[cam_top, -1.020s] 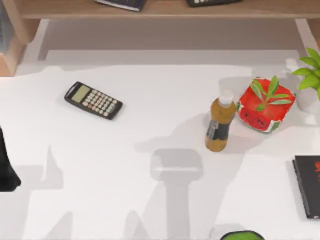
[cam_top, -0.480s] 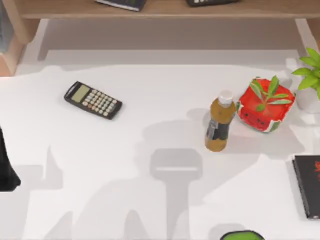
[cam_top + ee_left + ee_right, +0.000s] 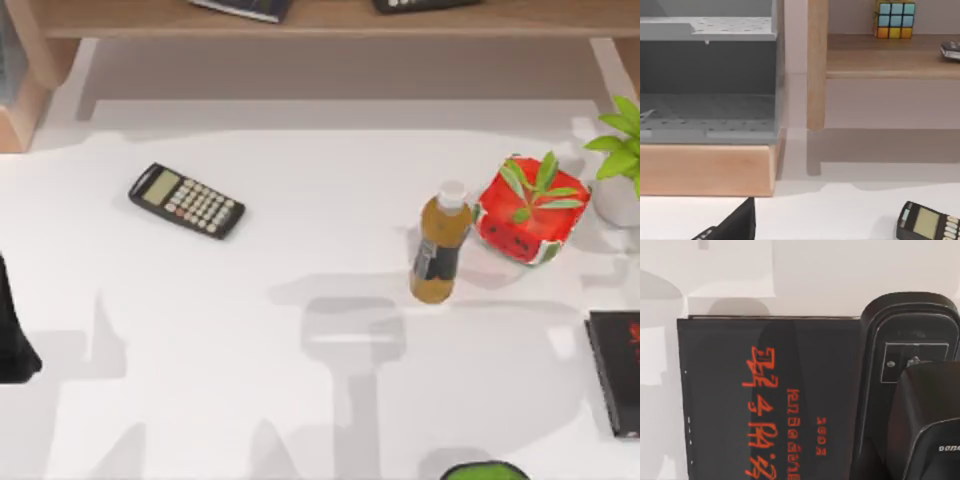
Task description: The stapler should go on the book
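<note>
Our right gripper [image 3: 920, 440] holds the black stapler [image 3: 907, 370] over the book [image 3: 615, 370] at the tabletop's right edge; grip unclear. Bottle [image 3: 438, 245], calculator [image 3: 187, 200] well apart. Red lettering unreadable.

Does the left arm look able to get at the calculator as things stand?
Probably yes: the calculator lies left of centre, with bare table between it and the left arm at the left edge.

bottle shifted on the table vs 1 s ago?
No. The bottle keeps the same spot beside the red pot, apart from it, in the top view; just the shadows on the table changed.
</note>
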You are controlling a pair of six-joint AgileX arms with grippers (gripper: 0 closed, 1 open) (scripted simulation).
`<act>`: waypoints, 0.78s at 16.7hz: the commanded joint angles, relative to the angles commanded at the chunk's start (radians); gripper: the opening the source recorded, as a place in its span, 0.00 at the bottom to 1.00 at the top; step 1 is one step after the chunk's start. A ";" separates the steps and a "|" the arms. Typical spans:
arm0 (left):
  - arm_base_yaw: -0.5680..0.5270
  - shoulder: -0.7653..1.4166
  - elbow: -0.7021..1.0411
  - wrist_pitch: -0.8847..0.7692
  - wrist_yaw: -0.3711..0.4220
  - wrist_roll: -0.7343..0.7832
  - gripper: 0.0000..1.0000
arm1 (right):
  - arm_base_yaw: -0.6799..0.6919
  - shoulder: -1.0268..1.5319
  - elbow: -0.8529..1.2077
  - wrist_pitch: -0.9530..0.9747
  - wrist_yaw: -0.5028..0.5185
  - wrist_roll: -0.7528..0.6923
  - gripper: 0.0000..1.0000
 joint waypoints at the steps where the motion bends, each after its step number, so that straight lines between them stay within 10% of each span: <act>1: 0.000 0.000 0.000 0.000 0.000 0.000 1.00 | 0.003 -0.009 -0.036 0.002 0.006 0.000 0.00; 13: 0.000 0.000 0.000 0.000 0.000 0.000 1.00 | 0.006 0.004 -0.135 0.064 0.016 0.003 0.00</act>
